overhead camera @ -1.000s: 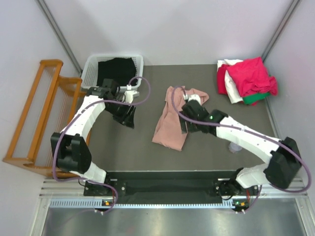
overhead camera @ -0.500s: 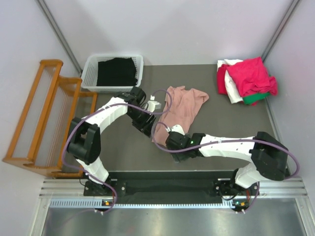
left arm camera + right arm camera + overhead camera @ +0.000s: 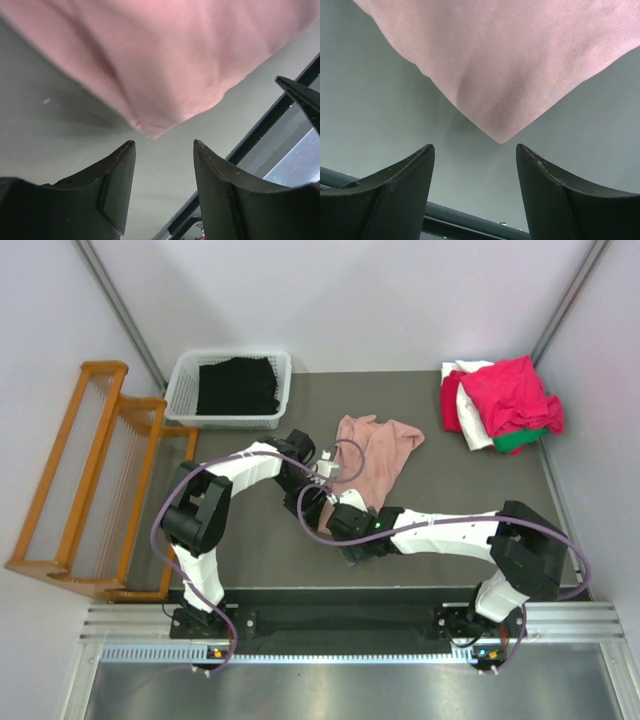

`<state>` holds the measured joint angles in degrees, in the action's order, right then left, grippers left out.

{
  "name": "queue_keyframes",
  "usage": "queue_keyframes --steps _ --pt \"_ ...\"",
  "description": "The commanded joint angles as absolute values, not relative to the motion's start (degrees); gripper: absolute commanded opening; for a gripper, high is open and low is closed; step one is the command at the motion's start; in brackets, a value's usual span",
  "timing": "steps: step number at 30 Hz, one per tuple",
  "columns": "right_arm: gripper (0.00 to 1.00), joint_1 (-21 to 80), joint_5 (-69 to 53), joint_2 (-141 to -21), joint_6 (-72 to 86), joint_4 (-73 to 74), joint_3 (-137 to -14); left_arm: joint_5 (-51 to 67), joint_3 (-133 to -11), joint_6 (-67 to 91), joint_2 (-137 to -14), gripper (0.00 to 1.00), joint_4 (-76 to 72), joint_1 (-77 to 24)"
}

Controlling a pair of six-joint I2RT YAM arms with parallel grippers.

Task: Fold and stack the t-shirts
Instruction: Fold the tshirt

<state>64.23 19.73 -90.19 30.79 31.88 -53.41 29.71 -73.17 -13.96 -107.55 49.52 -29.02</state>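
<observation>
**Both grippers lined up on the near end of the shirt.** The left gripper is standing with its jaws partly apart and is holding nothing. A rounded corner of the dusty-pink t-shirt is lying on the table just ahead of its fingertips, in line with the gap between them. The right gripper is likewise standing open and empty, and a pointed fold of the same cloth is lying just ahead of its fingertips, centred on the gap.

Judging from this alignment, each gripper is probably being readied to pinch an edge so that the crumpled shirt can be drawn out flat before folding. The remaining t-shirts, crimson-pink, white and green, are lying in a heap well apart from both grippers, far off to the right gripper's right, and appear to be waiting their turn.

No print, lettering, label or brand is showing on the pink cloth in any view, so there is nothing to read.
</observation>
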Motion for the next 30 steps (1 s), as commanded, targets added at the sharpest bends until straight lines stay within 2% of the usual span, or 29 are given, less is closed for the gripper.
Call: queue_keyframes --steps 1,18,30 --pt "0.65 63.3 21.0 -90.5 30.9 29.9 -55.0 32.5 -73.4 -12.8 -108.1 0.55 47.0 -30.9" --pt "0.61 58.4 20.3 -92.3 29.5 26.9 -53.5 33.0 -72.4 -13.2 -107.3 0.55 48.2 -31.6" --pt "0.48 58.1 19.7 -94.1 30.0 25.8 -53.1 30.1 -72.0 -13.5 -107.6 0.54 47.6 -31.6"
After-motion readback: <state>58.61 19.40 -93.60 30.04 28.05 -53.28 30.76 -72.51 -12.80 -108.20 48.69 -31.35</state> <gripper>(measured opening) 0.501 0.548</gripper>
